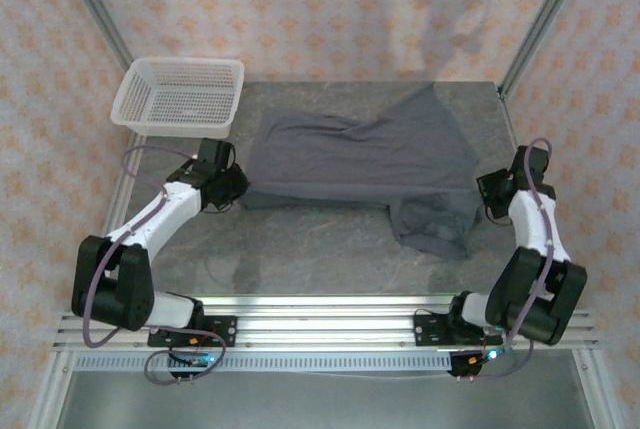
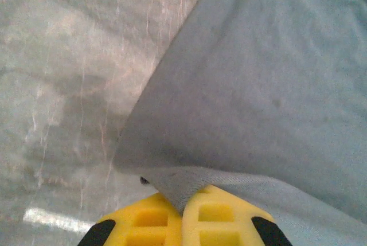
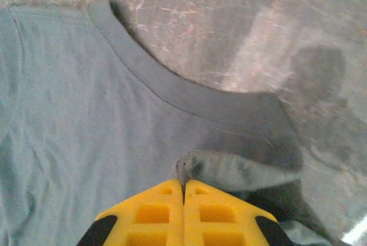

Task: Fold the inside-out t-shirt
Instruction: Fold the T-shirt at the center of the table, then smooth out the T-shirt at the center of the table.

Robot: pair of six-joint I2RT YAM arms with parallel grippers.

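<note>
Low at t-shirt (image 1: 350, 154) edges: left tool (image 2: 183, 207), right tool (image 3: 183, 186) pinching fabric.

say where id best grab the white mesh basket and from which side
Probably the near long rim of the white plastic mesh basket, from above, one claw finger inside and one outside: it sits upright, open-topped, and its thin wall suits a pinch.

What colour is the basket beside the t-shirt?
White, with a mesh pattern; the basket shows best in the top external view.
</note>
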